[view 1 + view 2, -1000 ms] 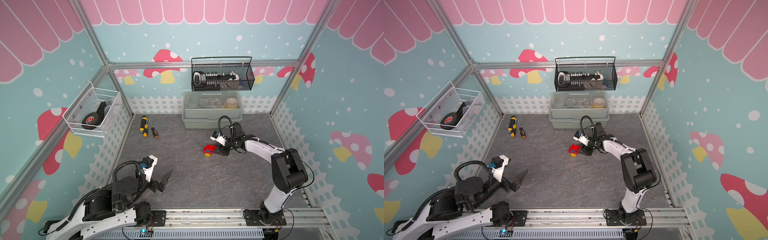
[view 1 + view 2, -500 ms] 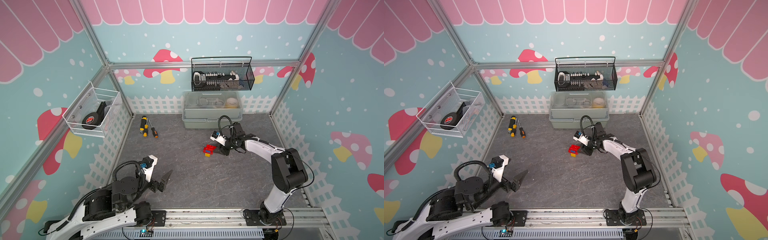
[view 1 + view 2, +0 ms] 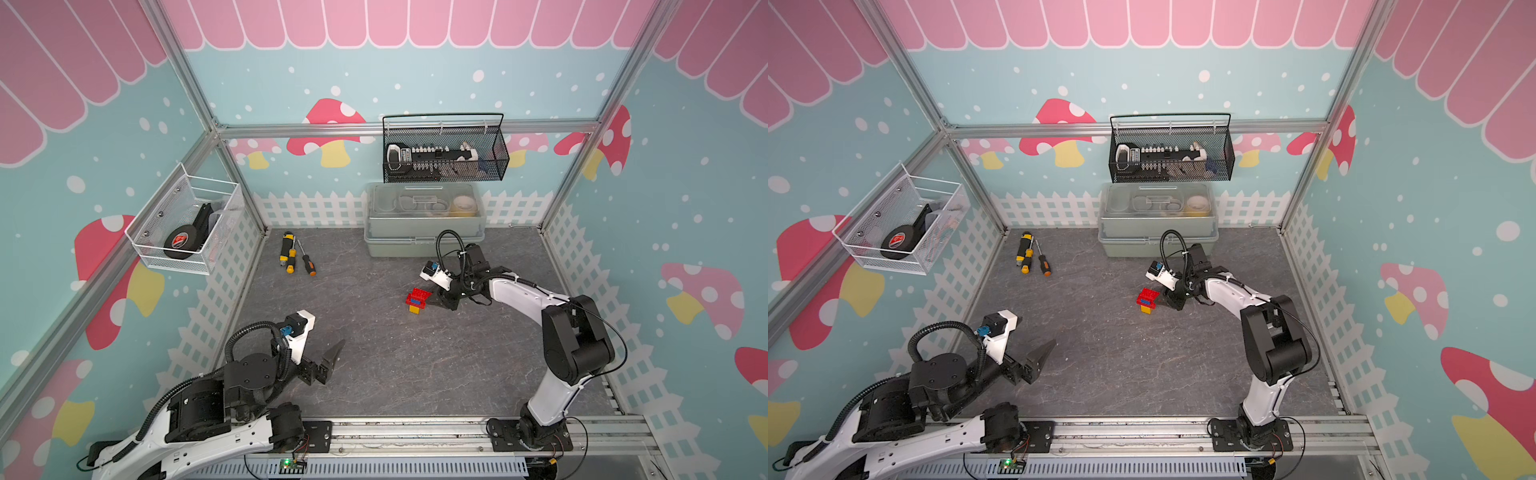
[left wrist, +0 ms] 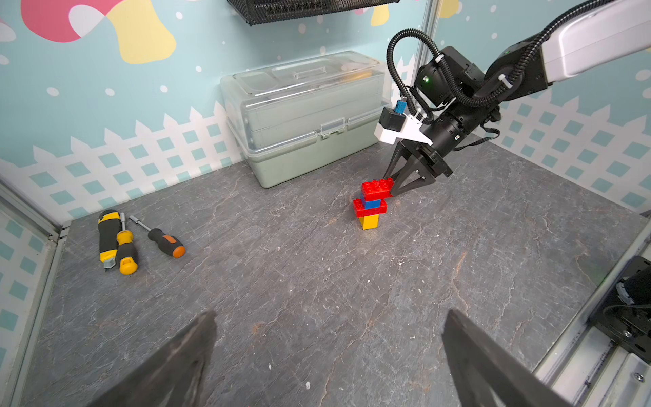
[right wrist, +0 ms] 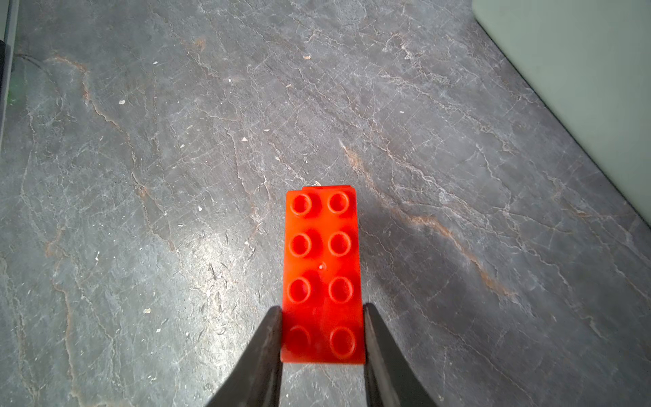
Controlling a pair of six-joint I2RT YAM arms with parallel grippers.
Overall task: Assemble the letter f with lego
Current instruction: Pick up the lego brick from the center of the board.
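Right claw grips the top red brick of the letter f

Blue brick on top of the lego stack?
No: the left wrist view shows a red brick on top, with the blue brick directly beneath it.

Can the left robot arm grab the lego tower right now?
Probably: bare table lies between the open left gripper and the lego tower. But the right gripper pinches its top red brick.
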